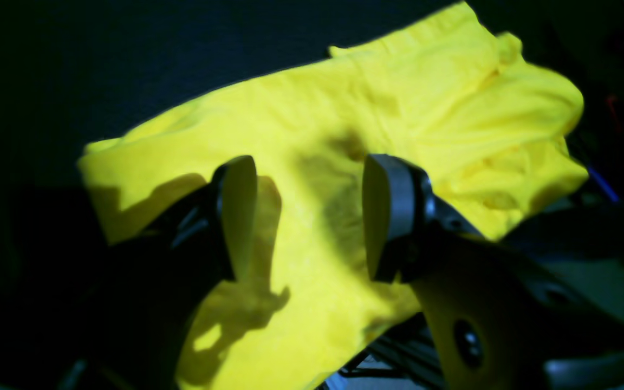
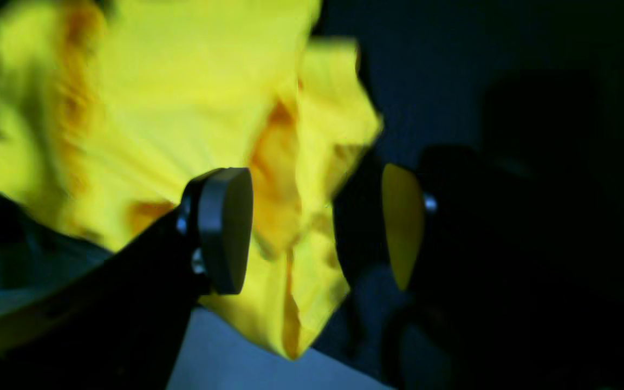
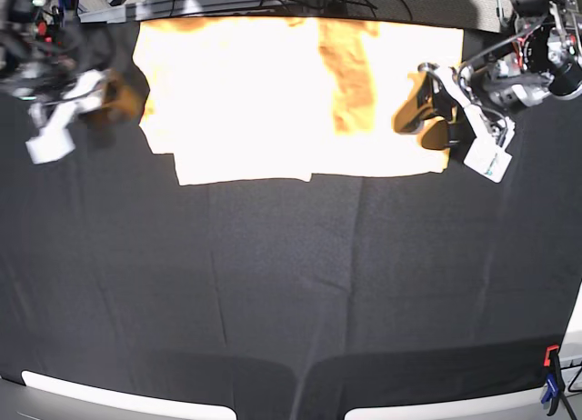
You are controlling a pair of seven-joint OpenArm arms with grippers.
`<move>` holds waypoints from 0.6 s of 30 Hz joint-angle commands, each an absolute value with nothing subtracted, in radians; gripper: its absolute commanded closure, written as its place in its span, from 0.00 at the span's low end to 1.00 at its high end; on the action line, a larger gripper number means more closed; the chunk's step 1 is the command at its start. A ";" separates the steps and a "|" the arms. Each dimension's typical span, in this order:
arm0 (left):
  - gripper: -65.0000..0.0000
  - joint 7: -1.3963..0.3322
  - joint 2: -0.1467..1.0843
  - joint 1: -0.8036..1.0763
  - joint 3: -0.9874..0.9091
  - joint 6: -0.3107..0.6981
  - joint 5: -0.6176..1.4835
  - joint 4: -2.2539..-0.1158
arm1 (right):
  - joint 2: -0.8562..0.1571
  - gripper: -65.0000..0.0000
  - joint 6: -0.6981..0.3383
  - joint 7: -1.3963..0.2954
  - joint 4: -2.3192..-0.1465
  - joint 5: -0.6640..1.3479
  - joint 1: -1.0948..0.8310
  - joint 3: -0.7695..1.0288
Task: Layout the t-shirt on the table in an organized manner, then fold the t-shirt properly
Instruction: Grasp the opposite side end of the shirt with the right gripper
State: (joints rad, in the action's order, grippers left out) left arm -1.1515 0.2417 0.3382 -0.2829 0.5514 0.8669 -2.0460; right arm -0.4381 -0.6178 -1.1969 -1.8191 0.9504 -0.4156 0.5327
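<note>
Both arms are showing black housings with white brackets; left gripper (image 1: pixel 309 216) and right gripper (image 2: pixel 317 230) are carrying grey-rimmed oval pads, silver screws.

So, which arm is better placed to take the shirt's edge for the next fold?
Probably the left. Its open pincer hangs over the t-shirt near its edge on the table, sharp in view. The right pincer, also open, is at the opposite edge but blurred.

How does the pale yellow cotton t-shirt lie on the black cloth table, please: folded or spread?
Partly folded: the pale yellow cotton t-shirt forms a flat rectangle on the black cloth table, sides apparently turned in, an orange crease showing.
</note>
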 commanded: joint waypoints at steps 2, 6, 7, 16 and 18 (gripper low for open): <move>0.55 -1.133 0.250 0.333 -0.287 0.557 0.887 -2.062 | -0.456 0.44 -0.585 -1.142 -1.806 0.913 -0.411 0.472; 0.55 -1.132 0.250 0.332 -0.287 0.558 0.887 -2.062 | -0.456 0.44 -0.553 -1.061 -1.739 0.889 -0.410 0.372; 0.55 -1.132 0.250 0.332 -0.287 0.558 0.887 -2.062 | -0.456 0.44 -0.552 -1.052 -1.724 0.889 -0.410 0.353; 0.55 -1.132 0.250 0.332 -0.287 0.558 0.887 -2.062 | -0.368 0.44 -0.603 -1.033 -1.671 0.956 -0.385 0.313; 0.55 -1.132 0.250 0.332 -0.287 0.558 0.887 -2.062 | -0.353 0.45 -0.619 -1.033 -1.671 0.976 -0.380 0.313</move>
State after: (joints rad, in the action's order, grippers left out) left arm -1.1515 0.2440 0.3378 -0.2829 0.5514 0.8665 -2.0460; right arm -0.3382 -0.6094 -1.0409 -1.6600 0.9539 -0.3866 0.3088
